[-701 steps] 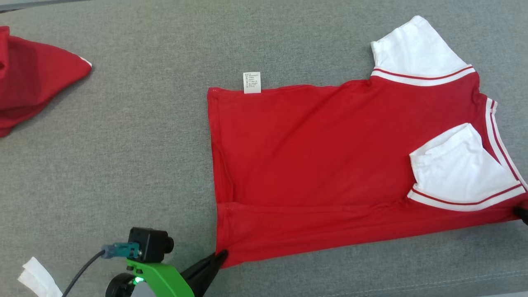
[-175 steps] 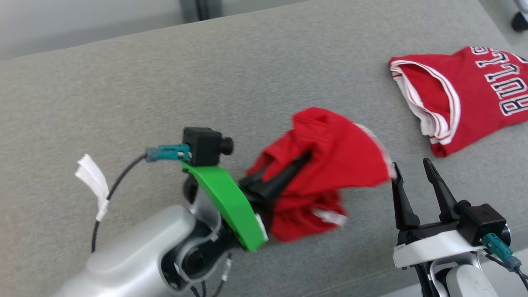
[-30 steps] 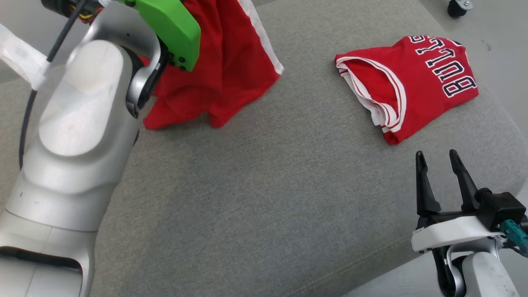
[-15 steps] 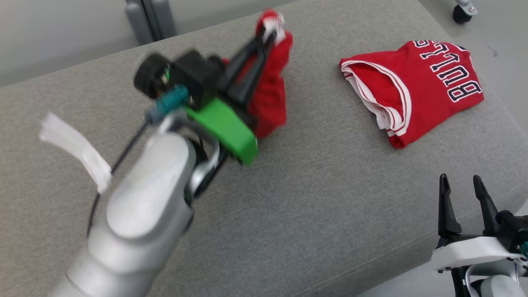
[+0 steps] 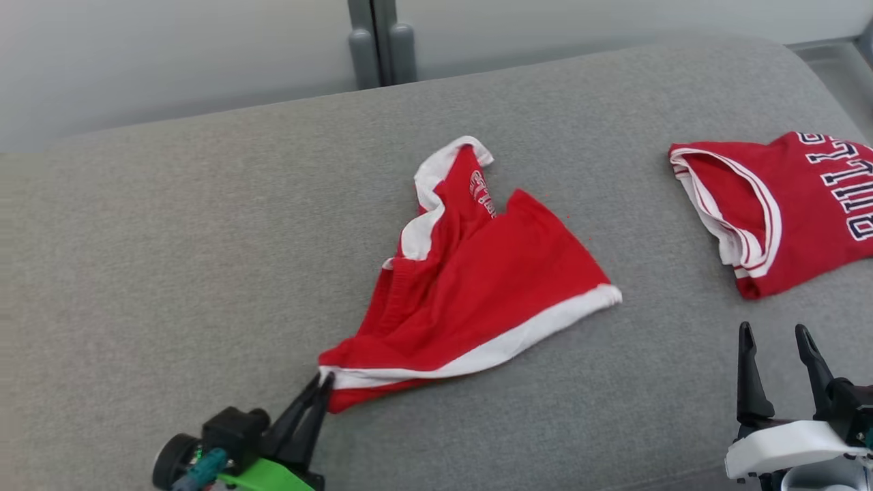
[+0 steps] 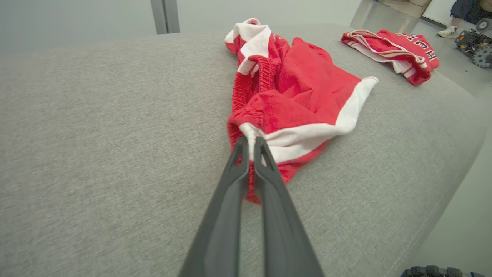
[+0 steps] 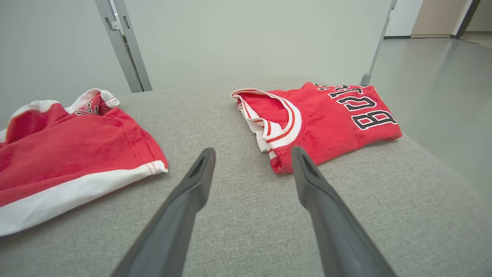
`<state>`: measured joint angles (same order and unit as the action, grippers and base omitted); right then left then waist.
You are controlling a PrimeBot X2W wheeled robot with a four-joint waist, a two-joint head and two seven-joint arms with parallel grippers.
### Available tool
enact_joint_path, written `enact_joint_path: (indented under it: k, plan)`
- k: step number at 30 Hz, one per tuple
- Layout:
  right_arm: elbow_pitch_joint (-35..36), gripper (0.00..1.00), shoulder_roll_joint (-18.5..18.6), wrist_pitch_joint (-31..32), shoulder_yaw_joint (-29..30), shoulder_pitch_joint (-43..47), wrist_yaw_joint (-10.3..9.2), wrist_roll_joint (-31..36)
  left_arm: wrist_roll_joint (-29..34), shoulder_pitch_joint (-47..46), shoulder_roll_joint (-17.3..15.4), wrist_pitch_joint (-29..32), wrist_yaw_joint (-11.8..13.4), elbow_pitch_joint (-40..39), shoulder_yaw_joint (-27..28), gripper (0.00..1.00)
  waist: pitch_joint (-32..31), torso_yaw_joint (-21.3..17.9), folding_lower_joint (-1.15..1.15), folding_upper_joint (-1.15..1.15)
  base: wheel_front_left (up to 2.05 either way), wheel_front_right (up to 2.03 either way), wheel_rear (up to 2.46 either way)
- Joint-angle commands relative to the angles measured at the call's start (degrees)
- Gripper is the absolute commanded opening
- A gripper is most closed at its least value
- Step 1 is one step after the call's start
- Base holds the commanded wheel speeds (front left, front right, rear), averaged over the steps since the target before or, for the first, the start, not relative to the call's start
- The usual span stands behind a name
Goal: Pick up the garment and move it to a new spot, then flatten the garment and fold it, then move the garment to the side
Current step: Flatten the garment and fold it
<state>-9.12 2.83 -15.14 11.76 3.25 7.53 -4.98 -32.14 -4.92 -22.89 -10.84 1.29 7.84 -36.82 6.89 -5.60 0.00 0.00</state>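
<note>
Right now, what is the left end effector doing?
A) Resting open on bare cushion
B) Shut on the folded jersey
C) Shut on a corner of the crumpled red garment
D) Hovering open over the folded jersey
C: the left end effector is pinched shut on the white-trimmed corner of the crumpled red garment.
</note>
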Motion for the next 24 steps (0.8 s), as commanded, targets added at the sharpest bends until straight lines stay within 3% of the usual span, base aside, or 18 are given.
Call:
enact_joint_path:
  k: [1,8,9,11,16,24]
  plan:
    - [-0.18,1.0,0.13,0.01,-0.19,0.74,-0.09,0.59,-1.26,0.92,0.34,-1.46,0.58,1.69,1.62,0.0,-2.64,4.98,0.0,0.0,0.0,0.0,0.0]
    - [-1.4,1.0,0.15,0.01,-1.71,0.57,-0.09,1.86,0.03,-0.83,2.64,-4.36,-3.97,13.32,4.66,0.0,-5.18,8.22,0.0,0.0,0.0,0.0,0.0]
    - [-1.38,1.0,0.12,0.01,-1.82,0.4,-0.09,2.02,0.22,-0.78,3.39,-4.34,-4.35,13.66,5.4,0.26,-5.36,8.34,0.0,0.0,0.0,0.0,0.0]
    - [-1.43,1.0,0.13,0.01,-1.87,0.36,-0.09,2.11,1.37,0.28,3.82,-4.37,-5.06,14.13,6.16,1.0,-5.66,8.46,0.0,0.0,0.0,0.0,0.0]
    - [-1.03,1.0,0.13,0.01,-1.55,1.59,-0.09,2.09,2.42,3.68,5.37,-4.35,-5.93,12.94,9.12,1.0,-6.74,8.68,0.0,0.0,0.0,0.0,0.0]
    - [1.39,1.0,0.12,0.01,0.42,3.07,-0.09,2.39,8.63,11.42,9.63,-4.35,-2.85,0.26,21.0,1.0,-7.51,9.53,0.0,0.0,0.0,0.0,0.0]
